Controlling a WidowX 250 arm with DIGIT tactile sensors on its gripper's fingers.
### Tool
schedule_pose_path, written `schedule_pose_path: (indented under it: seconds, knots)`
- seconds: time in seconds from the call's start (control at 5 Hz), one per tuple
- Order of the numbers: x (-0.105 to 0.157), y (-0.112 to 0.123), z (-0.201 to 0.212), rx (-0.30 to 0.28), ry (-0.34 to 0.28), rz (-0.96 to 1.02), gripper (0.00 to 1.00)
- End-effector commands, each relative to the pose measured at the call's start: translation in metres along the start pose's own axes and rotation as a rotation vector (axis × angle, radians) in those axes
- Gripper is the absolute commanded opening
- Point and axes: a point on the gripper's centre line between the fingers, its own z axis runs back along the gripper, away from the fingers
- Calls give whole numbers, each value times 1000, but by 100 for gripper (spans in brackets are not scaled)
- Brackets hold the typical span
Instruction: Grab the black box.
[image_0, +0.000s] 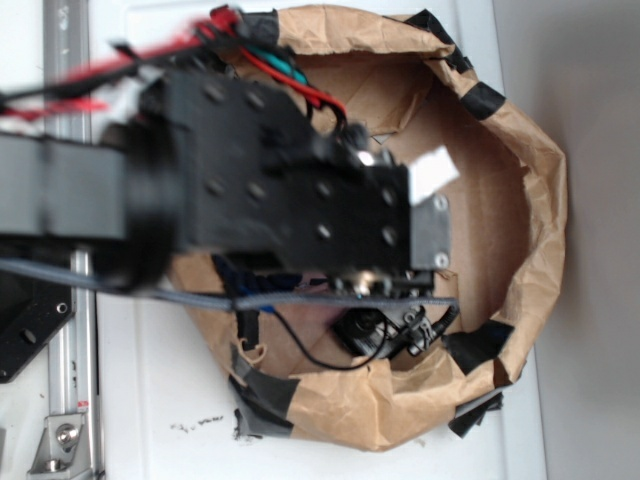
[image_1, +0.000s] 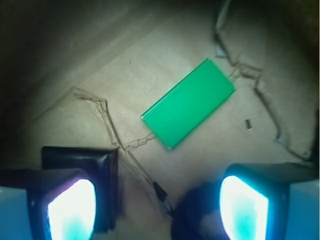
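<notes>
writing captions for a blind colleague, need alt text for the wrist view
The gripper hangs open over brown paper, the black box partly behind its left finger. A flat green block lies diagonally beyond.

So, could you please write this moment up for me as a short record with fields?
setting: brown paper bag with rolled rim, arm reaching inside
object: black box, lower left in wrist view, partly behind the left finger
other object: green block, flat on the paper, apart from the box
gripper: open, nothing between the fingers
grasp: not yet made
</notes>
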Motion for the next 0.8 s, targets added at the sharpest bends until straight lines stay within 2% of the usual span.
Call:
schedule_pose_path:
  seconds: [0.0,0.2,0.4,0.6]
  knots:
    - [-3,-26,-23,-34,-21,-20,100]
    - [-10,-32,-17,-107,-15,-40,100]
    - [-13,-30,-3,-154,-23,-53,100]
    - [-13,-18,17,-180,-65,-37,100]
